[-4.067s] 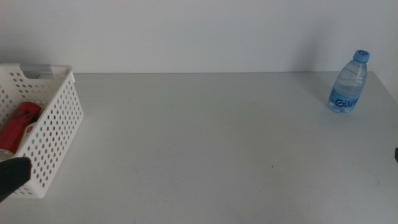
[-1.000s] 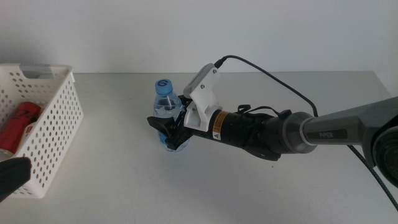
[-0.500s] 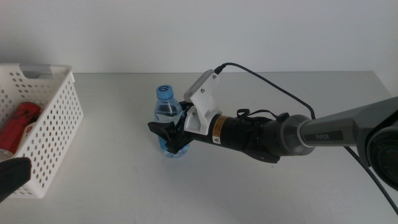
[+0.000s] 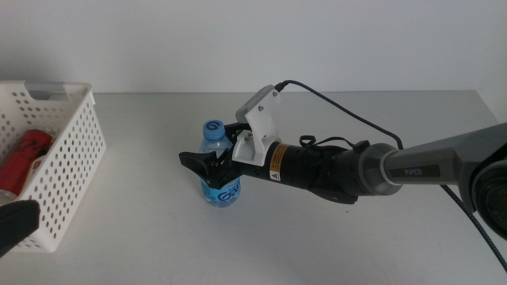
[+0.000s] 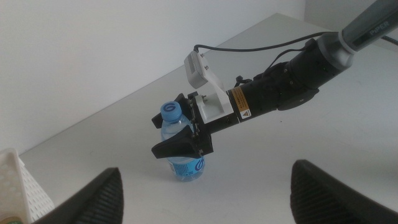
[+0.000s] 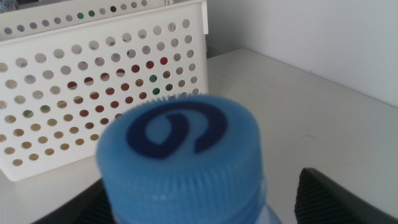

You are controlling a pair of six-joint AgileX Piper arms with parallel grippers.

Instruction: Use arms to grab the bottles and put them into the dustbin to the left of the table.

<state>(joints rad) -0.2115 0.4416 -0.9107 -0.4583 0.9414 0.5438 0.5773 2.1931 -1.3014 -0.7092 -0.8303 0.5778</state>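
My right gripper (image 4: 207,152) reaches in from the right to the middle of the table (image 4: 333,245), and its 2 jaws stand spread, 1 on each side of the water bottle (image 4: 220,187), not pressing it as far as I can see. In my right wrist view the blue cap (image 6: 180,140) fills the gap between them, close under the camera. So the bottle lies straight between my jaws and stands upright on the tabletop on its own base, with its long axis vertical and crossing my reach.

My left gripper (image 4: 16,223) waits high at the near left, beside the dustbin (image 4: 67,158), with its jaws wide apart and holding nothing. From its wrist view the bottle stands ahead of it with bare table between, and my right arm comes at the bottle from the far side.

Further left, the dustbin sits at the table's left edge, well apart from the bottle, with a red can (image 4: 22,154) already lying inside. I judge my left arm the nearer one to that bin. A side grip on the body below the cap should suit an upright bottle.
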